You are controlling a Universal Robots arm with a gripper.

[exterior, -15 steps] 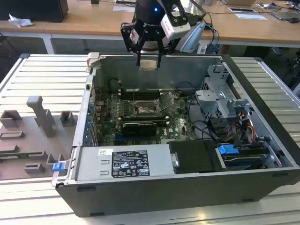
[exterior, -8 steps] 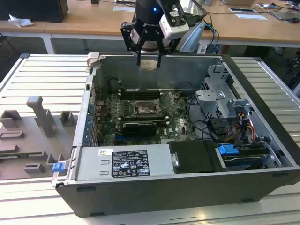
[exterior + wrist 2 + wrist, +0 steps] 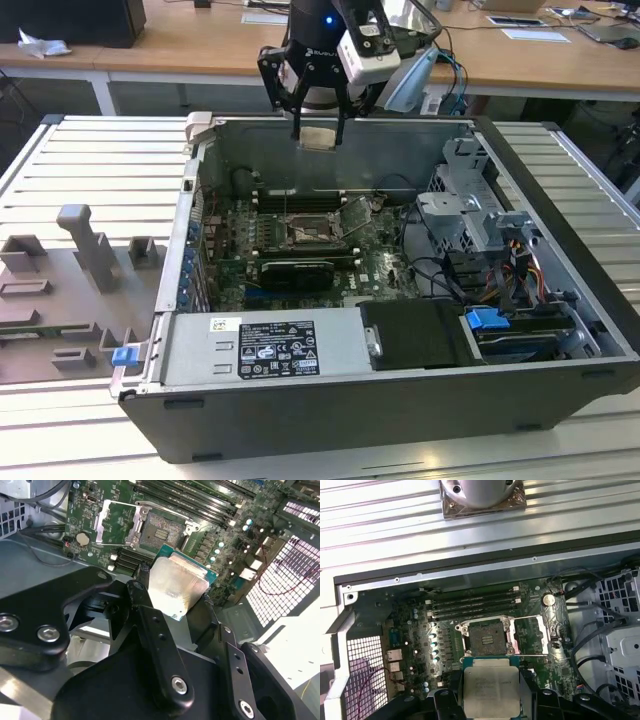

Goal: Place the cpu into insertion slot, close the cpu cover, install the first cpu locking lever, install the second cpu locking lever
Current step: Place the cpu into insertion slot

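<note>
- Gripper (image 3: 318, 128) clenched on the cpu (image 3: 319, 138). The chip is pinched by two opposite edges between the black fingers (image 3: 145, 615), with its pale metal face toward both wrist cameras.
- The cpu hangs in the air, level with the far rim of the open case (image 3: 560, 250) and touching nothing else.
- Key relation: the slot (image 3: 305, 233) lies flat on the green board (image 3: 385, 270) at the case floor, well apart from the chip. In the exterior view it sits below the gripper, a shade toward that view's left.
- First wrist view: the cpu (image 3: 490, 692) and the slot (image 3: 485, 635) line up closely, chip edges roughly parallel to the slot's rim. The chip is square, so there is no long axis to speak of; its corner marking is too small to tell.
- Slot looks empty, with a dark centre.
- Cover (image 3: 532, 637) is swung open and lies to one side of the slot, on the exterior view's right (image 3: 355, 215). The way down appears unblocked.
- Memory slots (image 3: 472, 605) run just beside the slot, on its far side from the chip in the first wrist view.
- Hidden or unclear:
  - the fingers cover the chip's gripped edges
  - its underside is unseen
  - its near edge is cut off in the first wrist view
  - the locking levers are too thin to separate from the cover frame
  - the slot's contacts are not resolvable.
</note>
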